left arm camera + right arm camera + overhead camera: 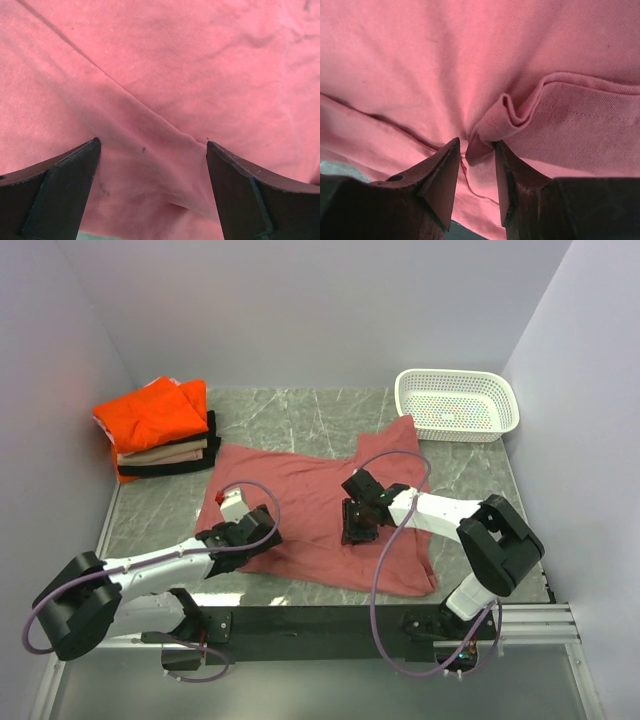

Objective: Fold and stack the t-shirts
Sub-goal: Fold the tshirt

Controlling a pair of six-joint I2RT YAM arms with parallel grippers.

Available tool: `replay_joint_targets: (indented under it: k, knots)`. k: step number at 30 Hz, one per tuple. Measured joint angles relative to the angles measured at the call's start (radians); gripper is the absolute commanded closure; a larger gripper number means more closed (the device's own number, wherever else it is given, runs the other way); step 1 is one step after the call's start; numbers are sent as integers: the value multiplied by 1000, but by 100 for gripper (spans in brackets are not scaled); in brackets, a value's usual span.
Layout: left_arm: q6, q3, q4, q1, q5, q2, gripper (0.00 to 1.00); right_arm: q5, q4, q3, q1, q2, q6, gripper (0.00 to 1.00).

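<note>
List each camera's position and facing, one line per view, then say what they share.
Top external: above and behind the arm bases, looking down on the table, showing the left arm, right arm, salmon shirt, folded stack and basket.
Left wrist: on the left arm, aimed down at the shirt; the left gripper fingers stand apart.
Right wrist: on the right arm, close on the shirt; the right gripper fingers pinch a fold.
Shared: all three show the salmon shirt.
</note>
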Motion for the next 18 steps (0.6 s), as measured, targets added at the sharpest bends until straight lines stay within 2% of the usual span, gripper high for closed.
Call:
replay_joint_targets:
  k: [8,18]
  knots:
    - [-87,-24,-71,-106,-5,-70,5,25,21,-36,66,-32,32,58]
    - [-253,14,-222,-247,-16,-67,5,38,-12,-111,77,-118,69,58]
